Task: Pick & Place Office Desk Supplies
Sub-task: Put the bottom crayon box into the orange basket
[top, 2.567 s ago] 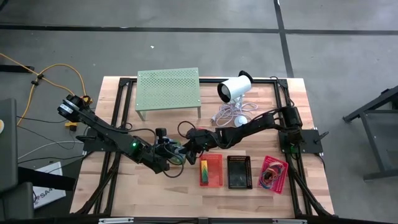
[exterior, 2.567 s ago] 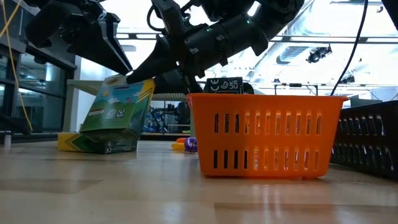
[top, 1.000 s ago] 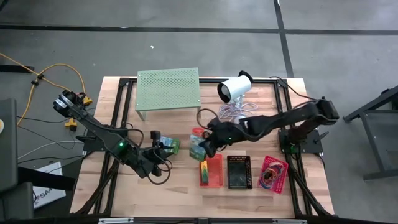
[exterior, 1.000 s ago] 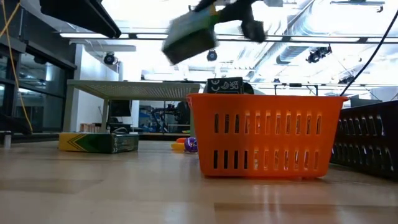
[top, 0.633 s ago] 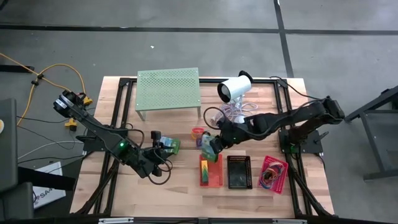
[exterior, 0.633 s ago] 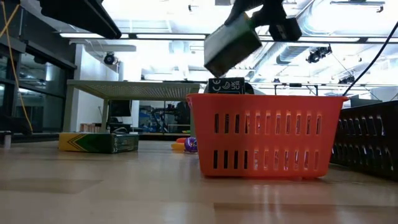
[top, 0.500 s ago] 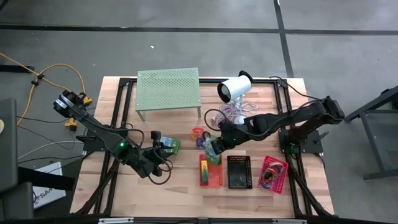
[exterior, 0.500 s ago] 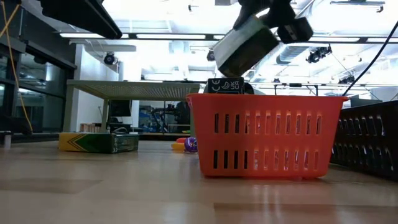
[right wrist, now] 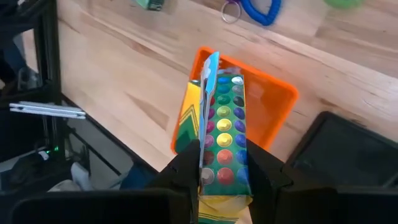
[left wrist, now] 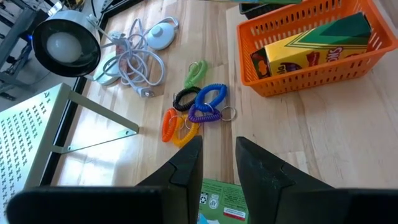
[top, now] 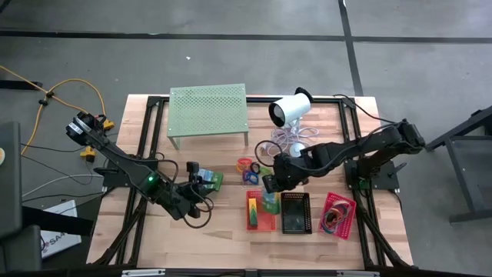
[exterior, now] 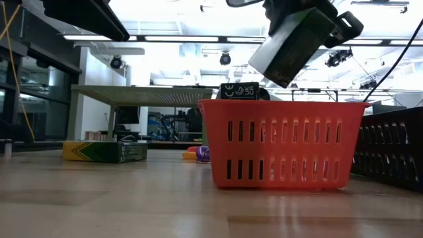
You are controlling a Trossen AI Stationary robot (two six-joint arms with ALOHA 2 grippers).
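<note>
Green pack [right wrist: 222,155] with the coloured dots is pinched between your right gripper [right wrist: 221,163] fingers [right wrist: 186,168], one finger on each flat face, held edge-up. It hangs in the air above the red basket [right wrist: 273,102], tilted in the low view [exterior: 294,43], not touching the rim. In the high view the right gripper [top: 270,185] sits at the far edge of that basket [top: 260,211], which already holds a yellow-and-green pack [left wrist: 305,46] lying along it. Black basket [top: 295,212] is just beside the red one, pink basket [top: 338,213] next over with rubber bands [top: 334,217] inside. Your left gripper [top: 201,182] is high over the table left of the baskets, fingers [left wrist: 186,165] narrow and parallel, well above another green pack [left wrist: 221,200] lying flat on the wood, not touching it. Low view shows that flat pack [exterior: 106,151] resting on the table well apart from the red basket [exterior: 284,142]. Coloured loops [left wrist: 196,109] lie in a cluster on the table between the two grippers. White cylinder device [top: 290,108] and its cable [left wrist: 134,56] sit beyond them, beside the perforated stand [top: 207,108].
</note>
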